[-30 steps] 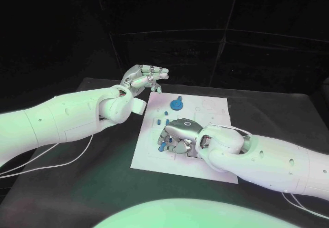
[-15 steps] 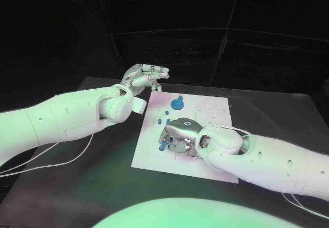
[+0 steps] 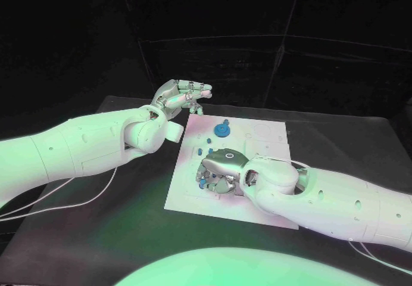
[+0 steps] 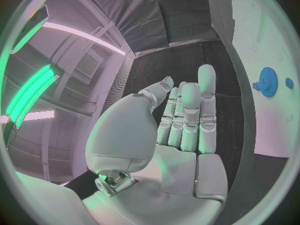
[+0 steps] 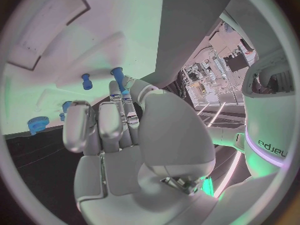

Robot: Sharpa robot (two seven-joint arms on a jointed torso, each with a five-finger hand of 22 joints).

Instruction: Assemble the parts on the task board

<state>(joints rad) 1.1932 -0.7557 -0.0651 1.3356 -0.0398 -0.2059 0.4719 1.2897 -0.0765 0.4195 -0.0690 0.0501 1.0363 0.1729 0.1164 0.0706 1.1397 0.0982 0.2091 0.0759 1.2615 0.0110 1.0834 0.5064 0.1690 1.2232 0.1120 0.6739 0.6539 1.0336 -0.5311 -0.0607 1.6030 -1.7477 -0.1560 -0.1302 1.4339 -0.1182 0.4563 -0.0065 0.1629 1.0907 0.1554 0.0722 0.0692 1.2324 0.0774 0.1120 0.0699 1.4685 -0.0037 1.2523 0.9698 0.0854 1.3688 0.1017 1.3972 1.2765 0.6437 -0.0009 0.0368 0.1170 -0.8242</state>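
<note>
The right robot hand [image 3: 221,170] pinches a small, stiff, light blue peg [image 5: 117,75] by its shaft over the task board [image 3: 266,132]; the left robot hand [image 3: 180,95] hovers empty, fingers loosely apart.

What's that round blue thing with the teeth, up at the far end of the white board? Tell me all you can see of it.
The blue gear is a small toothed wheel, plastic by its look, with a raised knob at its centre. It lies flat on the far part of the white task board, with a smaller blue piece beside it. Neither hand touches it: the left hand hovers beyond the board's far corner, holding nothing, and the right hand works lower down the board.
</note>
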